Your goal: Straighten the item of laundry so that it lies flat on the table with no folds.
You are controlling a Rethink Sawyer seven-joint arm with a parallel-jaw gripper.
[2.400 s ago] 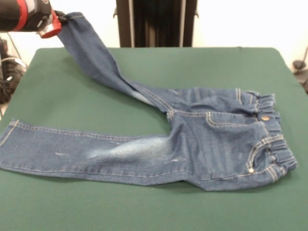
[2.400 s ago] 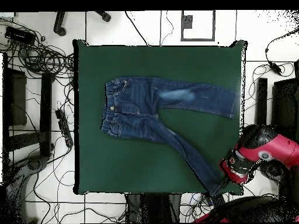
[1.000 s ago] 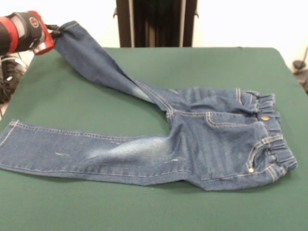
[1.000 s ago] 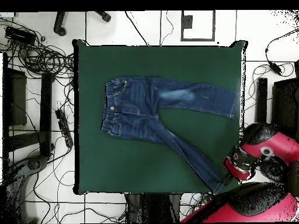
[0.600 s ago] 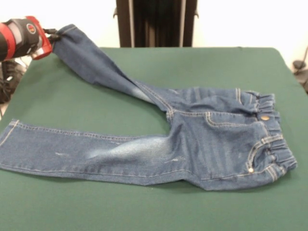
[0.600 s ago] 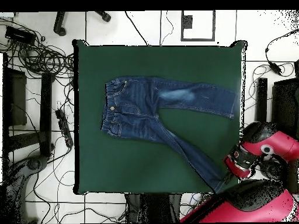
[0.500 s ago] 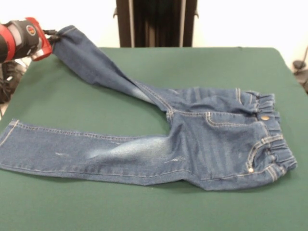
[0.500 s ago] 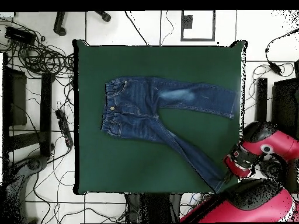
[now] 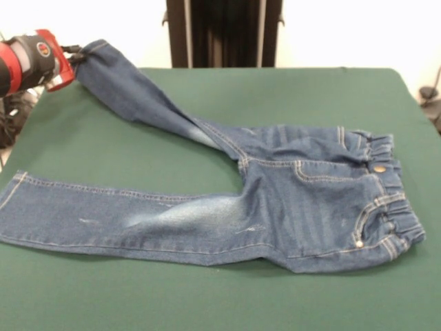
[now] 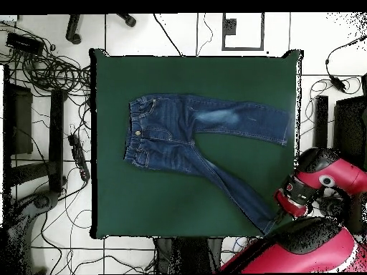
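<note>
The item of laundry, a small pair of blue jeans point(image 9: 303, 207), lies on the green table point(image 9: 227, 96) with its gathered waistband at the right in the front view. One leg point(image 9: 103, 217) lies flat along the near side. The other leg point(image 9: 138, 96) rises off the cloth toward the far left corner, where my gripper point(image 9: 76, 55) is shut on its hem. In the overhead view the jeans point(image 10: 168, 132) spread from the middle, the held leg point(image 10: 244, 197) running to the lower right corner, where my gripper point(image 10: 278, 215) meets it at the table's edge.
Cables and black stands point(image 10: 43, 71) crowd the floor left of the table in the overhead view. The red arm body point(image 10: 308, 247) fills the lower right. A dark pillar point(image 9: 220, 31) stands behind the table's far edge.
My gripper has lowered the held leg's hem closer to the far left corner. That leg now slopes less steeply. The rest of the jeans has not moved.
</note>
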